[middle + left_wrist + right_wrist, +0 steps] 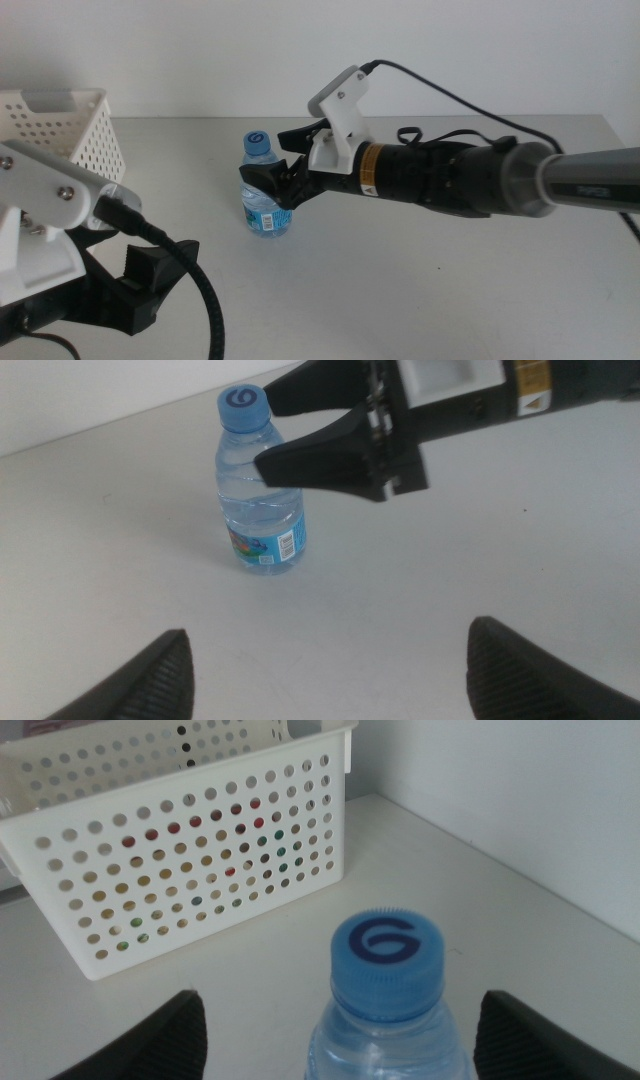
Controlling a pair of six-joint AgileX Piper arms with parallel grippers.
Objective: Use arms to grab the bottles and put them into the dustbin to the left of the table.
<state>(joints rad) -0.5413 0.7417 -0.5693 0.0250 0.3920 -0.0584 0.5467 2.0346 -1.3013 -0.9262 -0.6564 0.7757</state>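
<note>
We saw the water bottle (264, 185) upright mid-worktop (440, 270), the right end effector (283, 168) around its upper body — jaws spread, one on each side, not clamped. The left end effector (330, 670) waited at the near left, jaws apart, holding nothing. The dustbin (62, 125) sat far left — coloured shapes showed through its holes.

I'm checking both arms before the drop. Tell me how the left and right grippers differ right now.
The right gripper reaches out over the table with its jaws around the water bottle; the left gripper hangs back near the white dustbin, with nothing between its jaws. Both have dark jaws standing open.
</note>
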